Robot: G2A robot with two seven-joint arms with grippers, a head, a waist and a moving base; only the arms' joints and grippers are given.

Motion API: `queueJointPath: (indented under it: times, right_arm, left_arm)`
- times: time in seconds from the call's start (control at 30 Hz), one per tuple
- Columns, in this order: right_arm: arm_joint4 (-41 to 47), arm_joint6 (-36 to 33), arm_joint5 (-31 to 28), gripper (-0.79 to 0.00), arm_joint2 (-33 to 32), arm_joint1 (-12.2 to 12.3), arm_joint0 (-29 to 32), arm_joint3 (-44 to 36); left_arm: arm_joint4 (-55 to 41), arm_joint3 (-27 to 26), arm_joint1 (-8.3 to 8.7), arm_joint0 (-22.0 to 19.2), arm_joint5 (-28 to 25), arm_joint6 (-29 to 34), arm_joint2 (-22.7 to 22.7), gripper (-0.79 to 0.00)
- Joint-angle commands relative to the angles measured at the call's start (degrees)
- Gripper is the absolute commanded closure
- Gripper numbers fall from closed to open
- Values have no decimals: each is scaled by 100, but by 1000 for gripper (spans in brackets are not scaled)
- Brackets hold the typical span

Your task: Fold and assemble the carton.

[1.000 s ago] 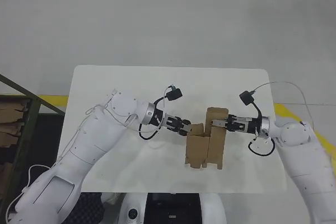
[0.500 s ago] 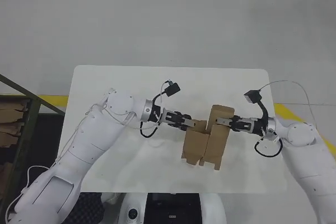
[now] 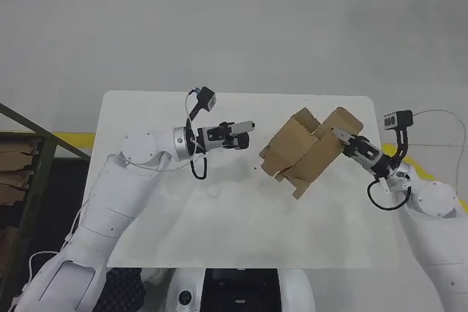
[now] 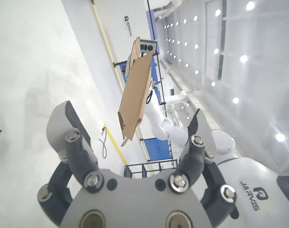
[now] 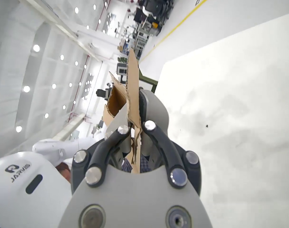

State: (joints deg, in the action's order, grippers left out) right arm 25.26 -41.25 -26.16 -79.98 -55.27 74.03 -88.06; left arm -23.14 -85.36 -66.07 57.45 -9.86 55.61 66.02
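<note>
Left gripper [image 3: 248,134] has let go and drawn back, jaws apart; right gripper [image 3: 345,141] has lifted and tilted the carton [image 3: 306,150] rightward.

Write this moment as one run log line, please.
left gripper: open, empty, apart from carton | right gripper: shut on carton edge | carton: tilted over table, not yet assembled

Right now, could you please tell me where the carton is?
In the top view the carton is over the right half of the table, clamped by the right gripper, apart from the open left gripper.
</note>
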Motion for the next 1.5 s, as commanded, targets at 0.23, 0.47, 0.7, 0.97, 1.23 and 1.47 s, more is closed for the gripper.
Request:
queueJointPath:
  times: [0.23, 0.47, 0.7, 0.97, 1.23, 1.47]
  right_arm:
    - [-332, 2016, 204, 0, 615, -219, 551, -634]
    - [-598, 2951, 282, 0, 1008, -378, 597, -646]
    - [-1035, 3520, 228, 0, 1083, -473, 614, -576]
    - [-1433, 3810, 181, 0, 1042, -543, 650, -468]
    - [-1745, 3959, 174, 0, 1008, -604, 710, -422]
    - [-1928, 4105, 204, 0, 997, -665, 729, -399]
  left_arm:
    - [-173, 116, -65, 100, 67, -232, -261, -785]
    - [-351, 292, -164, -28, 4, -457, -527, -785]
    - [-649, 432, -209, -101, -36, -474, -528, -785]
    - [-827, 398, -210, -72, -60, -471, -386, -785]
    - [-778, 183, -202, -42, -138, -538, -256, -785]
    - [-772, 26, -217, -63, -164, -617, -230, -785]
